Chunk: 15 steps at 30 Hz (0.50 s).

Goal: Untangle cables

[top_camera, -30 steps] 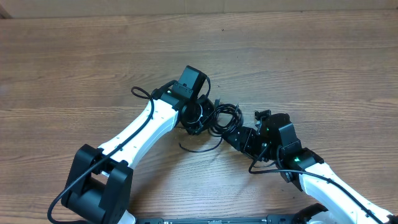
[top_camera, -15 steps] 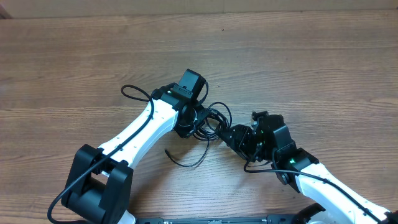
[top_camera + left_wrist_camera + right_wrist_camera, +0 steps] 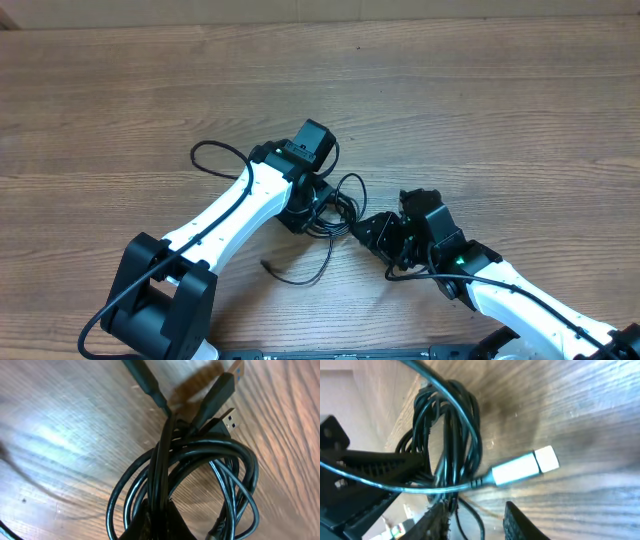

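Cables (image 3: 335, 200): tangled bundle, centre of counter (image 3: 500, 100), between both arms.
Left tool (image 3: 156, 527): clamped tight on cables' strands.
Right tool (image 3: 477, 520): jaws partly apart, just right of bundle, nothing clearly gripped.
Silver plug (image 3: 522, 467): hanging above counter, near right tool.

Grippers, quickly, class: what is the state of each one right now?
Left gripper: shut on the cables.
Right gripper: open, fingers apart, nothing clamped.

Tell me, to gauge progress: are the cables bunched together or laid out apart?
Bunched. The cables loop in one coil above the table, pinched by the left fingers.
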{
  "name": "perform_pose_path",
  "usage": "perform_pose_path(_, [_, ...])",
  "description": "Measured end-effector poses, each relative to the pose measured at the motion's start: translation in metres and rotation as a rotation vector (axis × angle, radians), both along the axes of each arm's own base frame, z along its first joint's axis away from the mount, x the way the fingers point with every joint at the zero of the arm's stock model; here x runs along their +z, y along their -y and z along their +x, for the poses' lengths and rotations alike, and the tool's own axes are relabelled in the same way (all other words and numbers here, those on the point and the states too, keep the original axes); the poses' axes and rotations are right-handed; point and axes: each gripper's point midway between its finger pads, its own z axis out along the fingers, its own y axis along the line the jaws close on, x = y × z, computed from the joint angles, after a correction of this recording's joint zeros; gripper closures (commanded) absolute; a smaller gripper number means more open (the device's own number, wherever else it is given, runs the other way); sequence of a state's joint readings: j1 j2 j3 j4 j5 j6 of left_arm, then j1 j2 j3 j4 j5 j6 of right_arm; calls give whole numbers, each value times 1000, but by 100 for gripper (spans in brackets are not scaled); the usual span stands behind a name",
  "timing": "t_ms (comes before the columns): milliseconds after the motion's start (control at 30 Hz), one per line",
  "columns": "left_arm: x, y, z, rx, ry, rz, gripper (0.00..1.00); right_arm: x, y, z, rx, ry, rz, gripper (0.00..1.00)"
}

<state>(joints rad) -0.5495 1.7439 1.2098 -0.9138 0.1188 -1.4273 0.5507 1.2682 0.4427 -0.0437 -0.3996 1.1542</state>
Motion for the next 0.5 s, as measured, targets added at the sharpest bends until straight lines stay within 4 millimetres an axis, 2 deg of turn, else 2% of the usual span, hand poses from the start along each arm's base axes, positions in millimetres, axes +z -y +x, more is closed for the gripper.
perform_pose_path(67, [0,-3,-1,54,-10,11,96,0,-2,-4,19,-15,9,36])
perform_pose_path(100, [-1,-3,-1,73,-12,14,96,0,-3,-6,22,-26,14,35])
perform_pose_path(333, [-1,-5,0,166,-21,21,96,-2,-3,-12,17,-71,25,37])
perform_pose_path(500, [-1,0,-3,158,-29,11,96,8,-7,3,-27,-17,55,37])
